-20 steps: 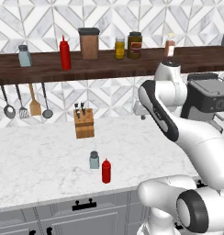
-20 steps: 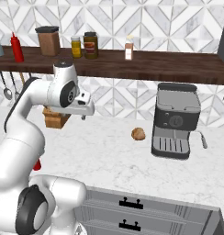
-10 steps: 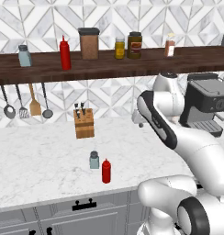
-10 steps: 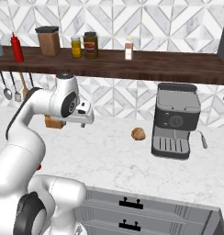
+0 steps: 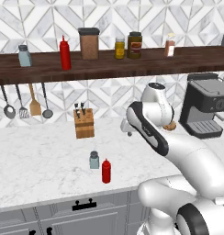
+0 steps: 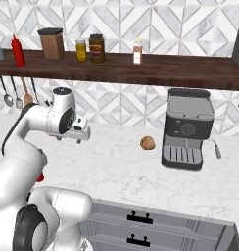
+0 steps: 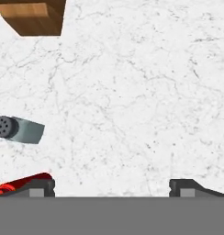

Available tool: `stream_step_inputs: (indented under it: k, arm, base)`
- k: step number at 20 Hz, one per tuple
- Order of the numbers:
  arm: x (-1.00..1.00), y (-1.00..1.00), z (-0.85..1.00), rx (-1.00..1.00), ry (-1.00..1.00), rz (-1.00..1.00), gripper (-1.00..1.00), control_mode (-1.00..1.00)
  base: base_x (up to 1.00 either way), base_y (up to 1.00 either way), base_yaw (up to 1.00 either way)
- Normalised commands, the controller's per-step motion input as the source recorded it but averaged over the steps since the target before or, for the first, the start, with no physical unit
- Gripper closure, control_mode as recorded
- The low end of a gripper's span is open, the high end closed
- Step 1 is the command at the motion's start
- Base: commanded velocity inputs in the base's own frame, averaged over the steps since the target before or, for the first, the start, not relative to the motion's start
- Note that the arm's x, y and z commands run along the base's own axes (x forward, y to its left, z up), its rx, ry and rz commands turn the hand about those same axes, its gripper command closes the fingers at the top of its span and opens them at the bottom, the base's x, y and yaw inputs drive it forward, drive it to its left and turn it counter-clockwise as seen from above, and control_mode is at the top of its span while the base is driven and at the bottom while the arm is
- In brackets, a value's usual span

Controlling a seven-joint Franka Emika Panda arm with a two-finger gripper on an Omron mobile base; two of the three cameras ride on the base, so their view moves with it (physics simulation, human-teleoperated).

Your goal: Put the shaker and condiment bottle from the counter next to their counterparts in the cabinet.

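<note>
Shelf, left end: the matching shaker (image 5: pixel 25 55) stood upright near the left end of the cabinet (image 5: pixel 109 68), with the matching red bottle (image 5: pixel 64 53) a little to its right, apart from it.
Shelf, middle: a brown canister (image 5: pixel 88 44) with a dark lid, then a yellow jar (image 5: pixel 120 48) and a dark jar (image 5: pixel 135 45) just beside each other, then a pale-capped spice jar (image 5: pixel 169 45) farther right.
Wall below shelf: a ladle, spatulas and spoons (image 5: pixel 23 102) hung in a row at the left.
Worktop, left part: a knife block (image 5: pixel 83 123) stood near the back wall.
Shaker: the shaker (image 5: pixel 94 160) stood upright on the counter (image 5: pixel 40 165), toward its front edge.
Condiment bottle: the condiment bottle (image 5: pixel 106 171) stood upright just beside the shaker, to its right and a little nearer the front edge; I could not tell whether they touched.
Gripper: the gripper (image 7: pixel 112 186) hung above the worktop, to the right of both things and well clear of them; its jaws stood wide apart with nothing between them.
Hand view: the shaker lay at the left edge, the red bottle at the lower left by one fingertip (image 7: pixel 38 186), bare marble under the jaws.
Worktop, right part: a small brown round thing (image 6: pixel 148 142) lay near a dark coffee machine (image 6: pixel 188 128).
</note>
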Motion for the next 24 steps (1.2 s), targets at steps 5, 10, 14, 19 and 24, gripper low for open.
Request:
stream_step_inputs:
  k: [5,10,14,19,24]
  arm:
    - [0.02,0.63,-0.41,0.0,0.0,0.0,-1.0,-1.0]
    - [0.01,0.39,-0.18,0.0,0.0,0.0,-1.0,-1.0]
    - [0.0,0.21,-0.03,0.03,0.0,0.01,-1.0,-1.0]
    - [0.0,0.63,0.0,0.04,0.07,0.01,-1.0,-1.0]
    - [0.02,0.68,0.0,0.02,0.09,0.01,-1.0,-1.0]
  base:
    - [0.0,0.0,0.0]
    - [0.0,0.0,0.0]
    - [0.0,0.0,0.0]
    - [0.0,0.0,0.0]
    - [0.0,0.0,0.0]
